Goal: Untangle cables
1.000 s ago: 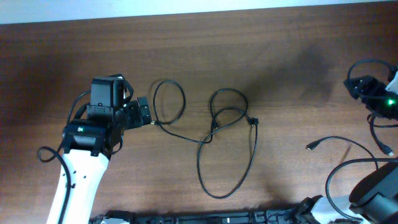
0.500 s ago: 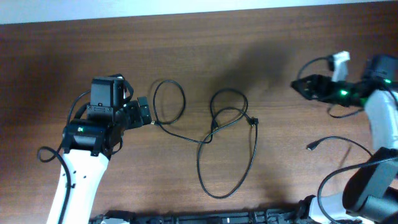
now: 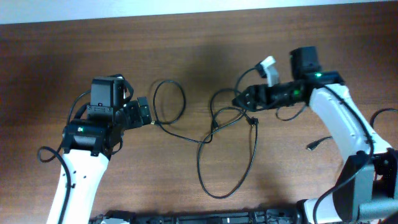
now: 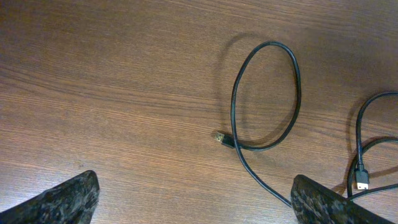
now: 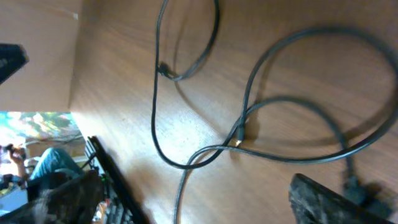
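Well, both arms hang over the wooden table with nothing in their grasp. The cables lie loose on the wood, thin black cords crossing at a knot. One loop lies left of the knot and a longer one trails toward the robot's side. Left of the knot, the left gripper has its jaws spread wide, a small plug end lying ahead of its fingertips. Just right of the knot, the right gripper is likewise agape and empty.

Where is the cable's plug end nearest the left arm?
In the overhead view the plug end lies left of centre, just right of the left fingers, beside a small cable loop.
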Robot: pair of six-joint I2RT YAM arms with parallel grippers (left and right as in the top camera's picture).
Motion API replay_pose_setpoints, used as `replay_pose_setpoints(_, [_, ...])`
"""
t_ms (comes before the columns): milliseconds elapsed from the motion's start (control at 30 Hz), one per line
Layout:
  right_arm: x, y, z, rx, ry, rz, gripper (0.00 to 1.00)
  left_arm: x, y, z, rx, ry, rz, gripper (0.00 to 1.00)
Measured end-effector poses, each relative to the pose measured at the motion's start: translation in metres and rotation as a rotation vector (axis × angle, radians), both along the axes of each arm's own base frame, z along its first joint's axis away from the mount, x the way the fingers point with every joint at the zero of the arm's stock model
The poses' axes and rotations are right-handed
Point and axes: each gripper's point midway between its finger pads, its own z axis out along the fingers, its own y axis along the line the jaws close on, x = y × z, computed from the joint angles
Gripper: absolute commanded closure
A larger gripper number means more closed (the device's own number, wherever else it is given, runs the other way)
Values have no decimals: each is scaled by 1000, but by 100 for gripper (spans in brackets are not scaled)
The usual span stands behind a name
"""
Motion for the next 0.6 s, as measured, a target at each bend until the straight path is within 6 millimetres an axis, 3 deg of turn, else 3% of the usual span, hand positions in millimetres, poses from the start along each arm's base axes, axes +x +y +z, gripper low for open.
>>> replay_pose_setpoints(233, [-13, 31, -12, -70, 186, -107, 2, 0, 0, 0, 0, 0, 0, 1])
replay_pose_setpoints(533, [-20, 44, -39, -176, 333, -316, 1, 0, 0, 0, 0, 0, 0, 1])
replay_pose_setpoints(600, [-23, 46, -48, -184, 340, -331, 4, 0, 0, 0, 0, 0, 0, 1])
